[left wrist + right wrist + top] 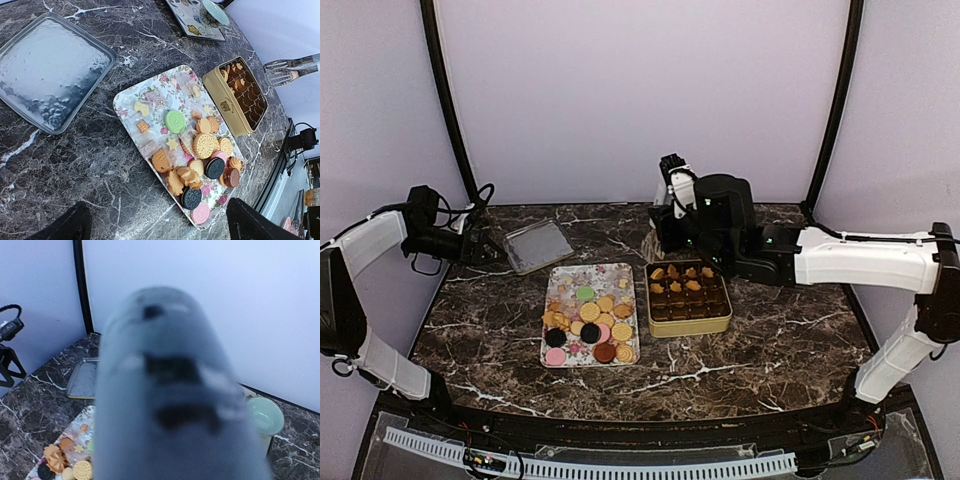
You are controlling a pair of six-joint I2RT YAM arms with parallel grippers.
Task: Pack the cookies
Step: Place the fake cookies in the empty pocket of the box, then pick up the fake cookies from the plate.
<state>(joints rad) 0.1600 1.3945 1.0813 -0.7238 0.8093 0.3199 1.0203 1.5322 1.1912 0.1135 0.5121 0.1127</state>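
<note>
Blur swallows most of the right wrist view: a large grey out-of-focus shape [165,390] sits right in front of the lens and hides that arm's fingers, so whether the right gripper [670,232] is clenched, released or grasping anything cannot be told. From above, its tip is also buried behind the dark wrist housing, at the far edge of the gold tin [688,318]. At the right margin of the left wrist view a slotted silvery piece [287,72] pokes in, cut off by the frame, and what it belongs to is unclear. The left gripper [160,222] hangs over the table's left side just beside the silver lid [537,245], its two dark fingers [70,227] spread wide with nothing between them; only their tips show. Most of the cookies [588,318] lie loose on the flowery tray [570,278], tan ones mixed with green, pink and dark discs, crowded toward its near end. More tan ones fill the two far rows of the tin, which stands just right of the tray; its nearer rows read only as dark squares. A pale green cup [264,415] stands beyond the tin, partly masked by the blur.
</note>
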